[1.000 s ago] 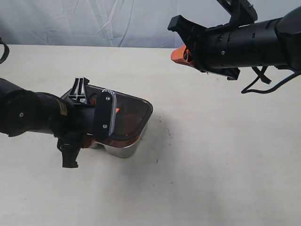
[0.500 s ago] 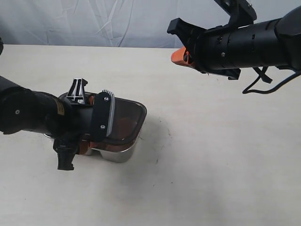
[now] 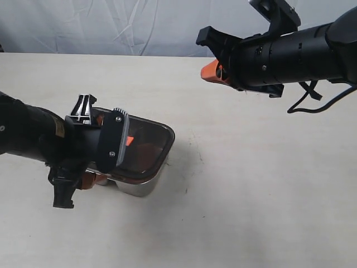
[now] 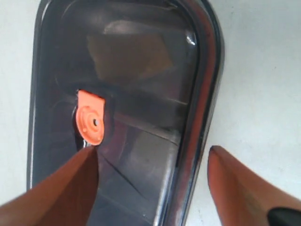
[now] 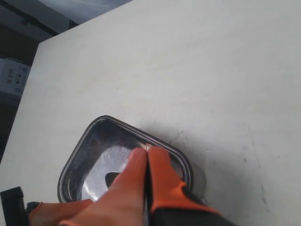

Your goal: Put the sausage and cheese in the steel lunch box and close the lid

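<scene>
Orange fingers (image 4: 56, 193) of the left gripper (image 4: 151, 149) are held spread apart, and nothing is pinched between them. In the left wrist view one finger is seen over the lid (image 3: 146, 144), its tip just beside the small orange valve tab (image 4: 91, 123). The other finger is seen outside the lid's long edge, above bare tabletop (image 3: 251, 195), so that this edge lies between the two. Whether either finger touches the lid cannot be told.

The steel lunch box (image 3: 136, 186) is set on the left half of the tabletop, well in from the far edge, with the left arm reaching over it from the left edge. The dark tinted lid is laid on top of the box and covers it; only the shiny wall is shown below the rim. Whether the lid is pressed fully home cannot be told. Through the tint a dull tan patch and a reddish glow are seen, but neither the sausage nor the cheese can be made out for certain.

Toward the far right corner the right gripper (image 5: 146, 150) is held high above the tabletop, well apart from the box, its orange fingers pressed together on nothing.
</scene>
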`<state>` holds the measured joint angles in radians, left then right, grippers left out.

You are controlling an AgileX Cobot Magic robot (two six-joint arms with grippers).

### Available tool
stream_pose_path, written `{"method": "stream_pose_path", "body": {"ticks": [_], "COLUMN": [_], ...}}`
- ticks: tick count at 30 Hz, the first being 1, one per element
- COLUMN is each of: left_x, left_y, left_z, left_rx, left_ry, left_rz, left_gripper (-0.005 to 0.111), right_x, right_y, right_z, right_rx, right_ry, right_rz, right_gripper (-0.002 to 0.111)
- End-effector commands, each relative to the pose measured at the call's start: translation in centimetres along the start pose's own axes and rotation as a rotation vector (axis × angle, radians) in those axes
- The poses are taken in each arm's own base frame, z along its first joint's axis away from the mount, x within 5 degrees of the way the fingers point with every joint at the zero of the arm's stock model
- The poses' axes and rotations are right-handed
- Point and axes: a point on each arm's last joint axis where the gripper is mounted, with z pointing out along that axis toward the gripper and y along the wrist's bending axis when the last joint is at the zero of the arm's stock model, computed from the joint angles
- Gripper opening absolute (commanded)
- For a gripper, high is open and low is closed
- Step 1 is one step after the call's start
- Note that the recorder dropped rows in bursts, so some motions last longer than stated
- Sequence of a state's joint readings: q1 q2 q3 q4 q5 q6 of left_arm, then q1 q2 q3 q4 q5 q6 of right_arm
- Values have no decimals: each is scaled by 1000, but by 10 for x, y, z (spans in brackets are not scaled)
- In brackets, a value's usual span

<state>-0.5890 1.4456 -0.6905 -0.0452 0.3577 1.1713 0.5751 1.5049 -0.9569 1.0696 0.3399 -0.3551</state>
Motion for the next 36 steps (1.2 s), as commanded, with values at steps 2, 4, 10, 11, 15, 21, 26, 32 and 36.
{"method": "stream_pose_path", "body": {"ticks": [2, 4, 10, 11, 15, 21, 26, 32, 36], "left_x": [0, 1, -1, -2, -8, -6, -4, -2, -2], "left_y": [0, -2, 1, 3, 17, 13, 10, 6, 6], "left_z": [-13, -16, -38, -43, -51, -13, 9, 25, 28], "left_rx": [-7, 14, -58, -94, -256, -146, -105, -55, -63], "left_ry": [2, 12, -19, -39, -122, -67, -45, -19, -22], "left_rz": [9, 13, 15, 9, -47, -80, -81, -85, -85], "left_gripper": [64, 64, 51, 43, 0, 0, 0, 0, 0], "right_x": [-1, -1, 0, 0, 0, 3, 3, 4, 4], "right_y": [1, 1, 0, 0, -1, -3, -3, -3, -3], "right_z": [-2, -2, -2, -2, -1, 4, 4, 5, 5], "right_rx": [-5, -7, 1, 4, 7, 12, 12, 11, 11], "right_ry": [5, 11, 15, 16, 17, 48, 49, 53, 56], "right_rz": [-11, -11, -35, -43, -47, -24, -24, -24, -26], "right_gripper": [-1, -1, -1, -1, -1, -1, -1, -1, -1]}}
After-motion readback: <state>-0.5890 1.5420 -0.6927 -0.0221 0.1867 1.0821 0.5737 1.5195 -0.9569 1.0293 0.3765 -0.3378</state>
